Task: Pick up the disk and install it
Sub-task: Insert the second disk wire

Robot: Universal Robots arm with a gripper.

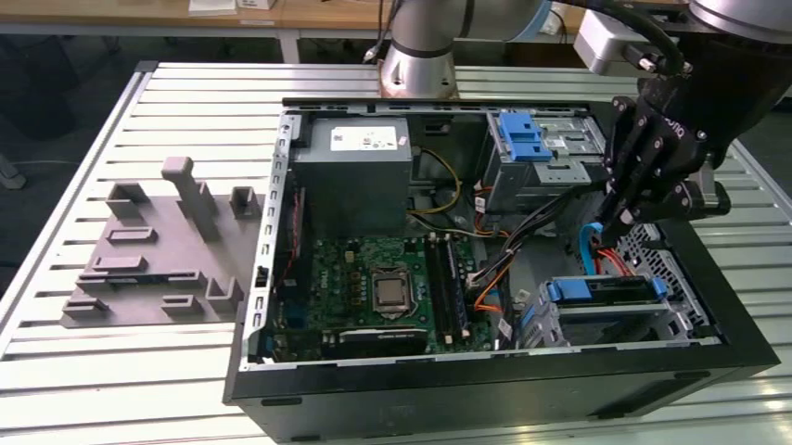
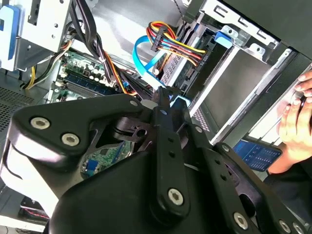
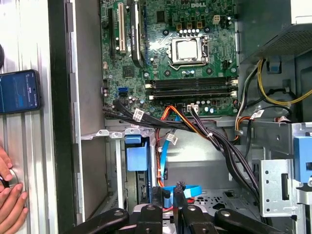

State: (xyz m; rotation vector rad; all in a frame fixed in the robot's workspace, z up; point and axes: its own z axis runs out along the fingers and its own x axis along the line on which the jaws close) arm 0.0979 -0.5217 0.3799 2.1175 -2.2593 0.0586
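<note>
The disk (image 1: 606, 290) sits in the lower drive cage at the front corner of the open computer case (image 1: 495, 380), on the exterior view's right, with its blue rail frame facing up. Its blue end (image 3: 136, 156) also shows in the first wrist view, and the blue frame (image 2: 222, 39) in the second wrist view. My gripper (image 1: 615, 219) hangs just above and behind that cage, over a light blue cable loop (image 3: 187, 190). The black fingers (image 2: 165, 105) stand close together with nothing held between them.
A grey power supply box (image 1: 359, 171) and a blue ribbed latch (image 1: 521, 137) lie at the back of the case. Cable bundles (image 3: 204, 131) cross beside the drive cage. A grey fixture (image 1: 161, 246) rests on the table. A person's hand (image 3: 9, 195) and a phone (image 3: 19, 91) lie outside the case.
</note>
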